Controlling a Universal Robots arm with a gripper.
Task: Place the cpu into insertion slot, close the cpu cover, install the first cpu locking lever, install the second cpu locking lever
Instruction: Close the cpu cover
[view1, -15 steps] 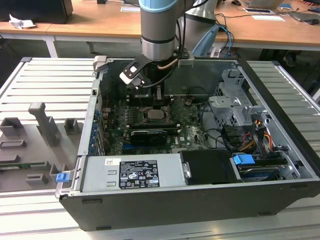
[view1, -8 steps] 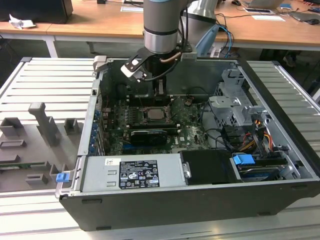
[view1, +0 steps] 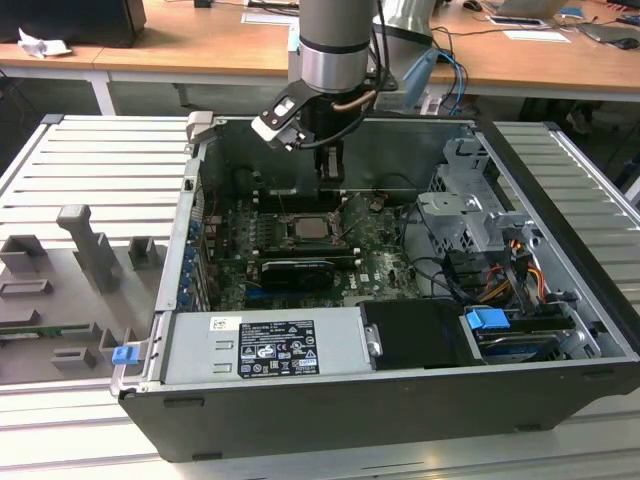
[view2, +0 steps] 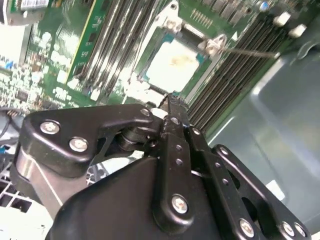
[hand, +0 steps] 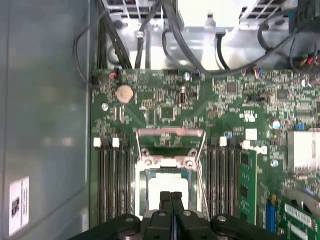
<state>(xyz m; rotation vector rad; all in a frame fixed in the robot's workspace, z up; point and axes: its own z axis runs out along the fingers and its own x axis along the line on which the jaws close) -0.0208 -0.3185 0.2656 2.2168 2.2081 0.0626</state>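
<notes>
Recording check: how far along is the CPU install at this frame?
Done: the square silver-topped cpu sits in the black, silver-rimmed insertion slot. In hand: nothing; the black gripper hangs shut above the socket. Left: the thin silver cpu cover seems to stand open, though I cannot be sure, and a thin wire locking lever sticks up unlatched.

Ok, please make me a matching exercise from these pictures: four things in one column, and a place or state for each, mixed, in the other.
1 chip
2 fingers
3 memory slots
4 power supply box

a shut together
b long and black, on both sides of the socket
c grey, with a large label
d lying in the socket

Pairs: 1-d, 2-a, 3-b, 4-c
</notes>
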